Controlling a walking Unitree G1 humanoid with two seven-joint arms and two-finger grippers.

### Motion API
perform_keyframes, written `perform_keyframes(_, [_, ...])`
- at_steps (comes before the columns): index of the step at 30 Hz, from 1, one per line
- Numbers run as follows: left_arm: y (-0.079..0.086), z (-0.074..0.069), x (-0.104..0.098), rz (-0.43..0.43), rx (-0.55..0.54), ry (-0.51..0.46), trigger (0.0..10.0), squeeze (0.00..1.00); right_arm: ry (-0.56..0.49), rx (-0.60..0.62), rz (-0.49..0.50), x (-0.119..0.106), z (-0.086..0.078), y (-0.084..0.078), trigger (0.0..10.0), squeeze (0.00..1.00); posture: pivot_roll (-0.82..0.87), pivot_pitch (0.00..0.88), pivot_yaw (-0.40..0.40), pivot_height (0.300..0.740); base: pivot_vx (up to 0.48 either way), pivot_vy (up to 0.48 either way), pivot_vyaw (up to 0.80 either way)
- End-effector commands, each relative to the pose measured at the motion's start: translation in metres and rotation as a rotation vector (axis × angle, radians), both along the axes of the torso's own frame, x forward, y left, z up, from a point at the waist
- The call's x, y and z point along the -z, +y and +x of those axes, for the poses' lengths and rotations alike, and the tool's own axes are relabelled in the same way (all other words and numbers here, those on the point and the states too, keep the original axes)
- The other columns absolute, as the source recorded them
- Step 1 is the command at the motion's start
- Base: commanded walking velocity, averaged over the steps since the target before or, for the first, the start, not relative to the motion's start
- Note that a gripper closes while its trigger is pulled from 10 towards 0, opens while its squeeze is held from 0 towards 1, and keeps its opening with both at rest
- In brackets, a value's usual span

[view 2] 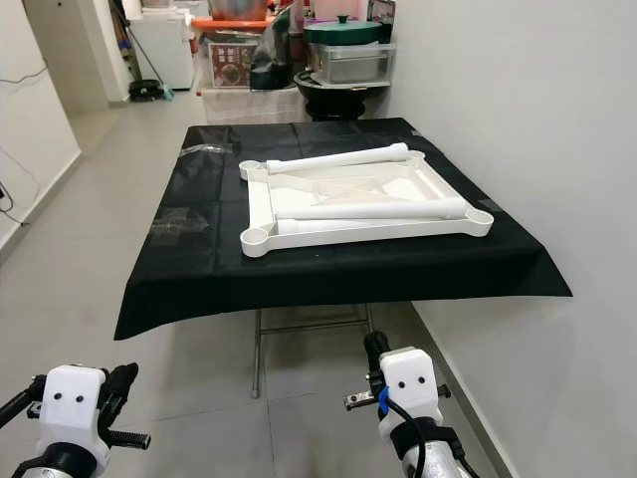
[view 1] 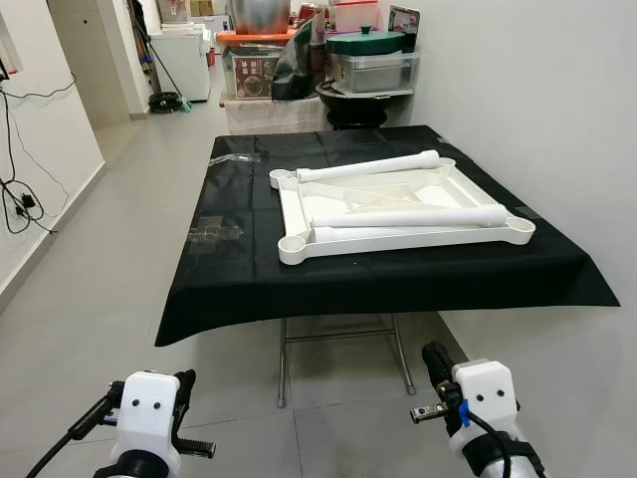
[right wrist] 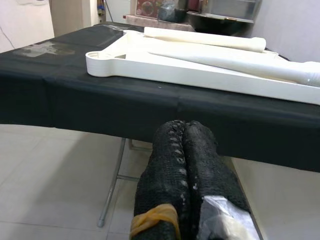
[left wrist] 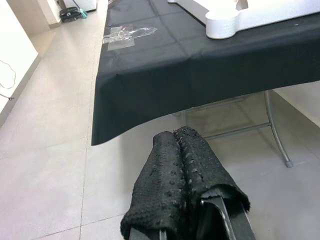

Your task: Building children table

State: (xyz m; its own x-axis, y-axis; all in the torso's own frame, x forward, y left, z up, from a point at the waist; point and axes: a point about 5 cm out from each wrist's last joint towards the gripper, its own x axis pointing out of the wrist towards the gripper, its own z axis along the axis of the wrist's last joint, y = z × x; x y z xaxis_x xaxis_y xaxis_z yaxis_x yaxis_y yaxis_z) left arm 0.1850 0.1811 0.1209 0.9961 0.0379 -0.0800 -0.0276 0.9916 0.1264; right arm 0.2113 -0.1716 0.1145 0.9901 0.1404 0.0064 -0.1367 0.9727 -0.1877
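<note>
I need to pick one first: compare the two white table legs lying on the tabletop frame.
The far leg lies across the back of the upturned white tabletop frame, slanting up toward the wall. The near leg lies closer to the front rail, nearly level, and looks longer. Both are white tubes, loose and not yet fitted into a corner socket.
</note>
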Motion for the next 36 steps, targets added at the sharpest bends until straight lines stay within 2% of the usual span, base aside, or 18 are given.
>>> perform_keyframes(1, [0.001, 0.002, 0.001, 0.017, 0.002, 0.013, 10.0, 0.0, 0.035, -0.011, -0.006, 0.006, 0.002, 0.0, 10.0, 0.0, 0.03, 0.0, -0.019, 0.74, 0.0, 0.0, 0.0])
perform_keyframes(16, [-0.001, 0.008, 0.0, 0.015, 0.021, 0.0, 10.0, 0.0, 0.028, -0.005, 0.0, 0.004, 0.007, -0.001, 10.0, 0.0, 0.02, 0.0, -0.016, 0.74, 0.0, 0.0, 0.0])
perform_keyframes(19, [-0.002, 0.009, -0.004, 0.004, 0.019, -0.031, 10.0, 0.0, 0.025, 0.003, 0.012, 0.004, 0.006, -0.002, 10.0, 0.0, 0.02, 0.0, -0.016, 0.74, 0.0, 0.0, 0.0])
perform_keyframes(20, [-0.002, 0.009, -0.005, 0.015, 0.011, -0.041, 10.0, 0.05, 0.025, 0.014, 0.017, 0.004, 0.006, -0.003, 10.0, 0.0, 0.02, 0.0, -0.015, 0.74, 0.0, 0.0, 0.0])
perform_keyframes(21, [0.004, 0.012, -0.014, 0.027, -0.041, -0.09, 10.0, 0.09, -0.004, 0.033, 0.027, 0.0, 0.007, -0.006, 10.0, 0.0, 0.02, 0.0, -0.015, 0.74, 0.0, 0.0, 0.0])
perform_keyframes(25, [0.008, 0.014, -0.024, -0.024, -0.06, -0.152, 10.0, 0.07, -0.037, 0.018, 0.054, -0.006, 0.007, -0.005, 10.0, 0.0, 0.02, 0.0, -0.016, 0.74, 0.0, 0.0, 0.0])
perform_keyframes(26, [0.004, 0.011, -0.021, -0.046, -0.006, -0.161, 10.0, 1.0, -0.044, 0.003, 0.051, -0.007, 0.006, -0.003, 10.0, 0.0, 0.02, 0.0, -0.015, 0.74, 0.0, 0.0, 0.0])
perform_keyframes(36, [-0.003, 0.007, -0.019, -0.051, 0.054, -0.165, 10.0, 1.0, -0.046, -0.006, 0.057, -0.008, 0.004, 0.0, 10.0, 0.0, 0.02, 0.0, -0.011, 0.74, 0.0, 0.0, 0.0])
